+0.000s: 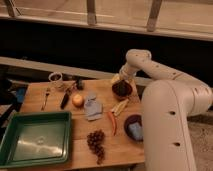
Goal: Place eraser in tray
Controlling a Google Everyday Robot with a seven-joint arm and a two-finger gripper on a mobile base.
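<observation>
Your tool (pixel 120 79) hangs at the far right of the bench (pixel 55 107), just above a small dark bowl (pixel 121 89). From this view you cannot tell whether it is apart, together or clamped on anything.

The eraser (pixel 79 85) appears as a small dark block lying near the bench's far edge. It is just right of a white cup (pixel 55 77) and well apart from the tool. The green tray (pixel 35 116) sits at the near left corner, partly over the bench's edge, and the eraser is not in it.

Between the two you have a black-handled utensil (pixel 65 100), an orange fruit (pixel 77 101) and a folded blue-grey cloth (pixel 92 108). Nearer you lie a red chilli (pixel 112 123) and a bunch of grapes (pixel 96 143).
</observation>
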